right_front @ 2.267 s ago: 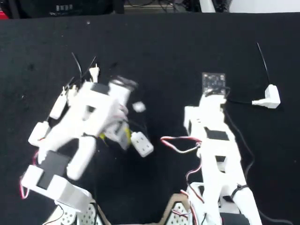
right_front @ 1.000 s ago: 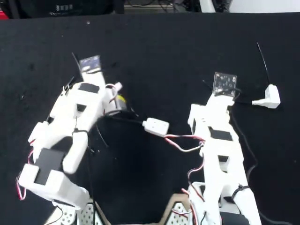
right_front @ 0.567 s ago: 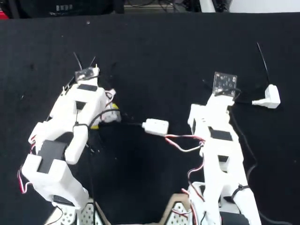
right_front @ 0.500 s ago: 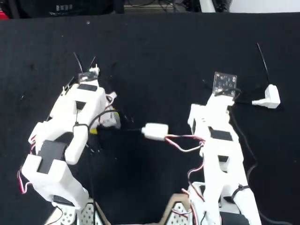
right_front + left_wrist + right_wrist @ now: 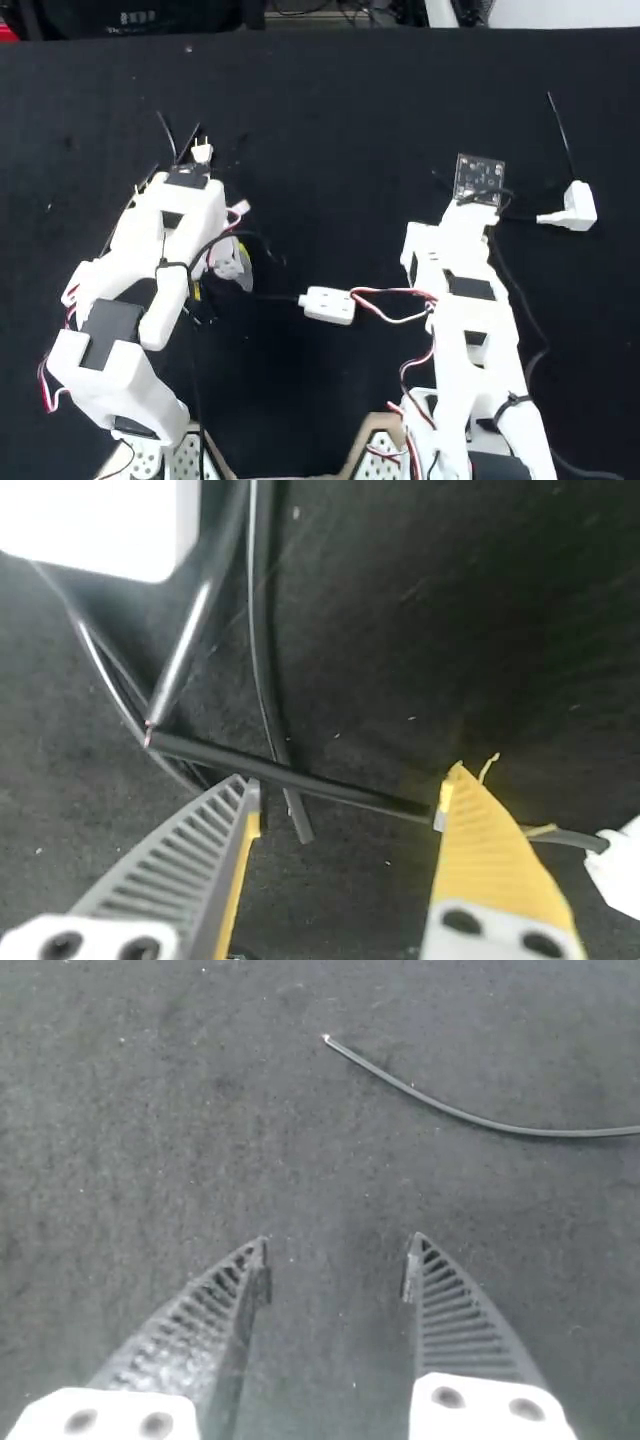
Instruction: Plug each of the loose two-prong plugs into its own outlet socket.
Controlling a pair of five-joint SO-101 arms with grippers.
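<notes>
The black table [image 5: 340, 110] carries my two arms, the left arm [image 5: 150, 270] toward eight o'clock and the right arm [image 5: 465, 300] toward five. I see a white socket block [image 5: 328, 305], lying just below centre between them. I count two white plugs: a plug [image 5: 570, 210] at about two o'clock and a smaller second plug [image 5: 200, 152] at about eleven, off the left arm's tip. The left gripper [image 5: 348, 785] is spread wide, straddling a black cord [image 5: 300, 777] without pinching it. The right gripper [image 5: 335, 1250] is likewise released over bare cloth. I judge the plugs light, hard and smooth, likely to skid or twist on their springy leads. I'd pinch the flat sides of the body behind the prongs, never the cord, and brace the block, which looks light enough to slide.
</notes>
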